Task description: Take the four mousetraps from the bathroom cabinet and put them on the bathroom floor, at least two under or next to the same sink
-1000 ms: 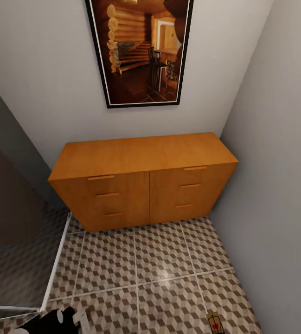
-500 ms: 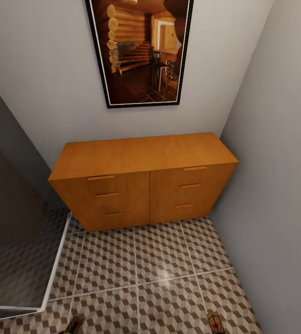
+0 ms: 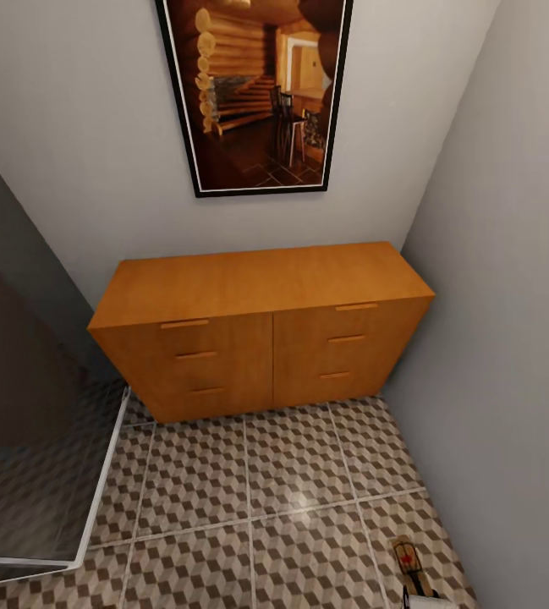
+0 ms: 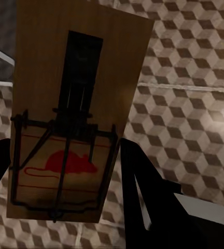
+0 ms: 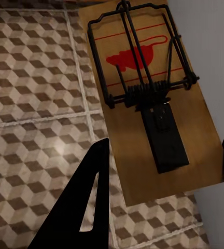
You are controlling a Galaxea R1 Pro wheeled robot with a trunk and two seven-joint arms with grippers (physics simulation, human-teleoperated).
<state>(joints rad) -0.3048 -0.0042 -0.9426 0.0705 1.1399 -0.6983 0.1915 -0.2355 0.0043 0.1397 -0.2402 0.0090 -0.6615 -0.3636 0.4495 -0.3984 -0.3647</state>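
A: We log the bathroom floor (image 3: 249, 499) first. From the head camera its cube-patterned tiles lie open in front of the cabinet (image 3: 261, 326). That open stretch is hemmed by a grey wall to the cabinet's right and a glass panel (image 3: 37, 474) to its left.

B: We note the cabinet against the back wall under a framed picture (image 3: 253, 93). All six drawers are shut and its top is bare. The picture's upper edge is cut off.

A: We see one mousetrap (image 3: 407, 558) low over the floor, in front of the cabinet's right end, close to the grey wall. A pale piece of the right arm at the picture's bottom edge covers its near end.

B: In the right wrist camera, the right gripper (image 5: 164, 155) grips that trap across its width. One dark finger (image 5: 81, 202) is on one long edge. The other is only a sliver at the frame's edge.

A: In the left wrist camera, the left gripper (image 4: 65, 181) clamps a second mousetrap (image 4: 70, 114). Both fingers press its long edges, above tiles. We cannot place it relative to the cabinet.
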